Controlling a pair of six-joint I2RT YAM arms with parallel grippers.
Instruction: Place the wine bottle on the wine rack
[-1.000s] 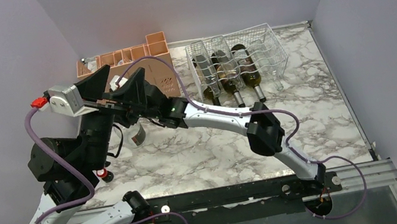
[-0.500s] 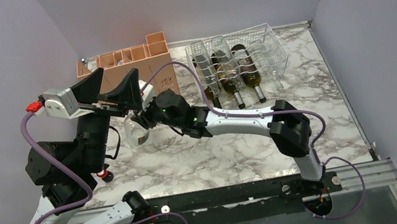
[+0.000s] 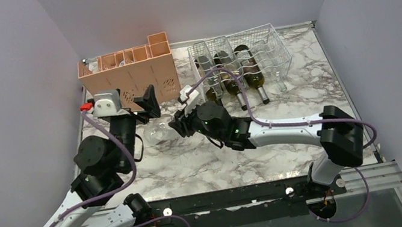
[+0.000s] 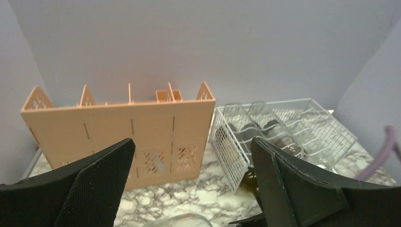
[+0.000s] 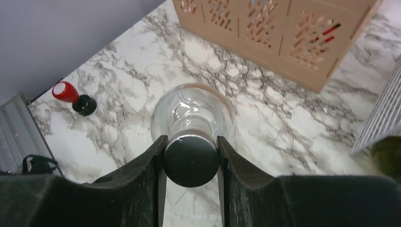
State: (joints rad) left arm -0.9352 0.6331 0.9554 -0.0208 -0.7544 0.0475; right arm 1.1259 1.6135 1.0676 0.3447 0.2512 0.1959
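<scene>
A clear glass wine bottle (image 3: 156, 134) with a black cap (image 5: 191, 163) is held roughly on its side over the marble table, in front of the peach crate. My right gripper (image 3: 178, 124) is shut on its cap, as the right wrist view (image 5: 191, 142) shows. I cannot tell whether its base touches the table. My left gripper (image 3: 142, 112) is open and empty just left of and above the bottle; its fingers (image 4: 94, 182) are spread wide. The white wire wine rack (image 3: 263, 42) at the back right holds three dark bottles (image 3: 252, 75); it also shows in the left wrist view (image 4: 302, 118).
The peach-orange compartment crate (image 3: 131, 75) stands at the back left, close behind both grippers; it also shows in the left wrist view (image 4: 123, 137). A small red-capped object (image 5: 67, 92) stands on the table (image 3: 305, 97) near the left wall.
My left arm has dropped lower beside the crate, its jaws still open. My right arm has drawn back to the right, bringing the clear bottle slightly right.
</scene>
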